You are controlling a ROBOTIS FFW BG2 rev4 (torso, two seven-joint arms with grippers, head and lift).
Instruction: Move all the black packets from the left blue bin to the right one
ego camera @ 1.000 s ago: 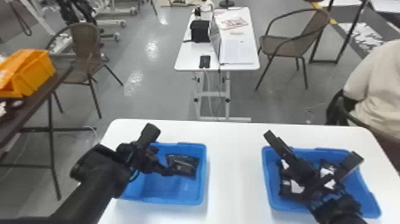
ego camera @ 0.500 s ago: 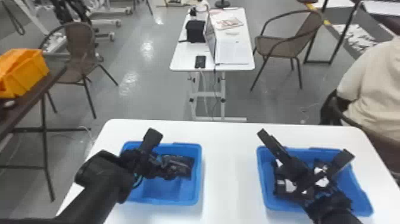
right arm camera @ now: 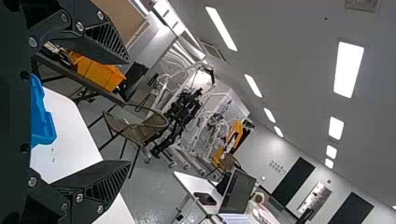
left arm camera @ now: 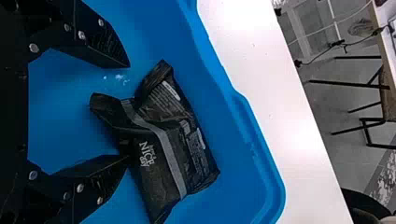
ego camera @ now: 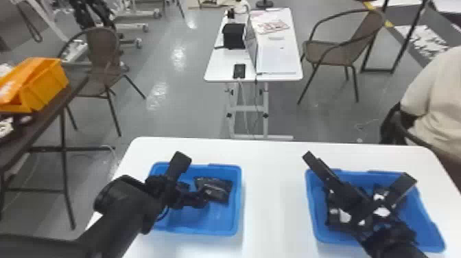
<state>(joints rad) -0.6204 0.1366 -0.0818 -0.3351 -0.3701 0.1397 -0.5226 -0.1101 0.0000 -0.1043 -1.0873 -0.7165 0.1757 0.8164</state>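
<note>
Head view shows packets [ego camera: 219,188] in both bins [ego camera: 237,209]

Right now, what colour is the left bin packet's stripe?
Grey stripe, best in left wrist view.

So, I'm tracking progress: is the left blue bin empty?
No, at least one black packet lies in the left blue bin.

Beyond the white worktop [ego camera: 274,171], brown armchairs [ego camera: 327,53] and a white table [ego camera: 223,68] stand on a shiny grey floor [ego camera: 178,113]. Bright rectangular lights [right arm camera: 349,70] line the pale ceiling [right arm camera: 289,37].
</note>
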